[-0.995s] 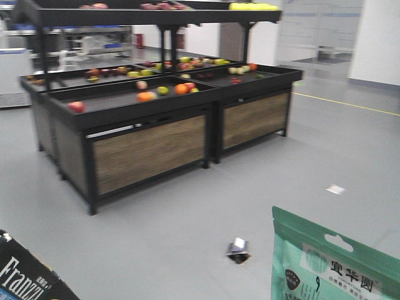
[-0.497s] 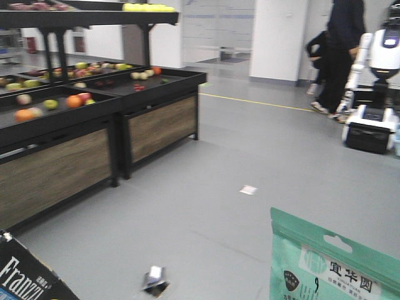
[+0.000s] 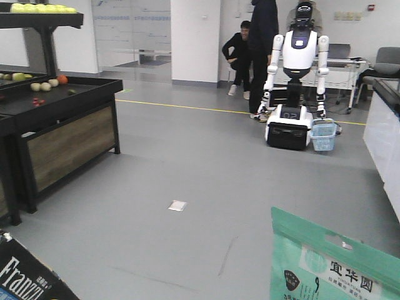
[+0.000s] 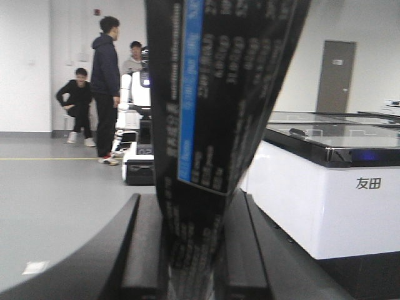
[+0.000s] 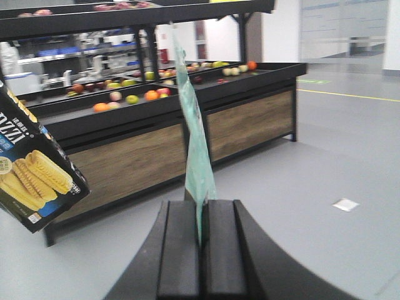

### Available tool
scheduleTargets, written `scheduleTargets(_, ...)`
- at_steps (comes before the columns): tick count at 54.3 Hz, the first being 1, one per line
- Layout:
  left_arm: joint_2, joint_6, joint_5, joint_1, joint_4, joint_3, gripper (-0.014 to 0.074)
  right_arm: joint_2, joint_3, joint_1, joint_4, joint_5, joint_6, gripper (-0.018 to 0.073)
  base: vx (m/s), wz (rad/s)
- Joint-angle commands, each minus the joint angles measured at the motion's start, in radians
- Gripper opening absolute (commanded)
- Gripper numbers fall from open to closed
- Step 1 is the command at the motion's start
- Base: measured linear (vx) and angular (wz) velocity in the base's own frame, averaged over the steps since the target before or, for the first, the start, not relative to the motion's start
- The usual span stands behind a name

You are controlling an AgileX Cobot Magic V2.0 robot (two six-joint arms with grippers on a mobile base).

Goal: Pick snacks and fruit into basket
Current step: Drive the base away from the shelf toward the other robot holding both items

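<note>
- Floor (image 3: 206, 162): we record smooth grey sheeting with a dull sheen, crossed by a thin yellow line (image 3: 187, 106). One pale paper scrap (image 3: 177, 205) lies flat on it, well apart from everything else.
- Produce stand (image 3: 62, 134): black frame, wood-grain side panels and shallow trays of small round fruit in red, orange and green. It sits at the left of the front view.
- Freezer chest (image 4: 325, 200): white, boxy and glass-topped, seen from the left wrist.
- White robot (image 3: 299, 56): glossy shell on a dark base, far across the room, with people (image 3: 262, 37) close by.
- Light-blue basket (image 3: 323, 137): latticed plastic, on the floor just beside that robot's base and well apart from our arms.
- Left gripper (image 4: 190, 250): black padded fingers (image 4: 147, 250) are pressed onto the black packet (image 4: 231, 94), which stands upright between them. The packet is glossy, lettered "Franzz", with a blue strip.
- Right gripper (image 5: 201, 244): closed on the bottom edge of the mint-green pouch (image 5: 197, 144), which is thin, flat and upright, edge-on to the wrist camera. The front view shows its white label.
</note>
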Motion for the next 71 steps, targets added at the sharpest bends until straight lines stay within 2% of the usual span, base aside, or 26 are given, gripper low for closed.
scheduleTargets(1,0.004,-0.005,-0.081,-0.005,-0.039,-0.027,0.0000,0.003,-0.032,-0.003,0.012,0.035,-0.004,-0.0008,0.56,-0.48)
scheduleTargets(34,0.004,-0.005,-0.081,-0.005,-0.039,-0.027,0.0000,0.003,-0.032,-0.003,0.012,0.035,-0.004,-0.0008,0.59,-0.31)
scheduleTargets(71,0.004,-0.006,-0.081,-0.005,-0.039,-0.027,0.0000,0.003,-0.032,-0.003,0.012,0.031,-0.004,-0.0008,0.62,-0.12)
